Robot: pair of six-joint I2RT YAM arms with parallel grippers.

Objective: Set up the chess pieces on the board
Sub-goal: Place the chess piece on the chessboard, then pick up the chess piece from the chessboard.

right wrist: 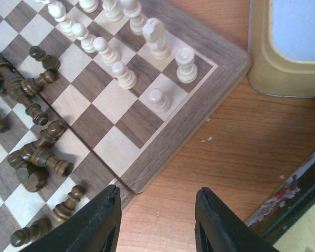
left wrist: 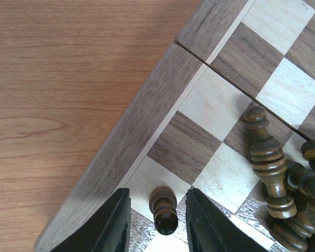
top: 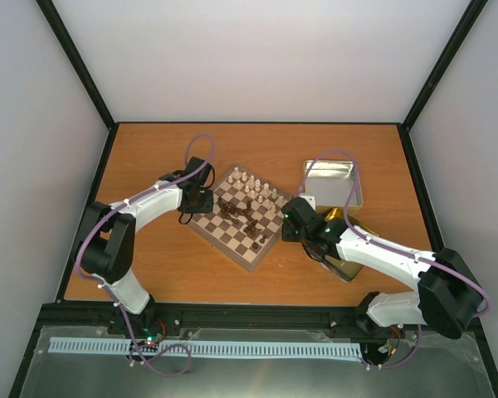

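Note:
The board [top: 218, 243] lies turned like a diamond at the table's middle. Several dark chess pieces [right wrist: 34, 157] lie toppled in a heap on its centre squares. One dark pawn [left wrist: 164, 210] stands upright on a light square beside the board's left rim [left wrist: 142, 131]. My left gripper [left wrist: 158, 195] straddles that pawn, open, with a gap on each side of it. More fallen dark pieces [left wrist: 268, 163] lie just to the pawn's right. My right gripper [right wrist: 158, 193] hangs open and empty over bare table, just off the board's right edge [right wrist: 194, 115].
Cream chessmen [right wrist: 126, 73] stand in rows along the board's far side. An open metal tin [top: 336, 182] sits to the right of the board, its wall [right wrist: 289, 47] close to the right gripper. A second yellowish tin [top: 349, 265] lies under the right arm.

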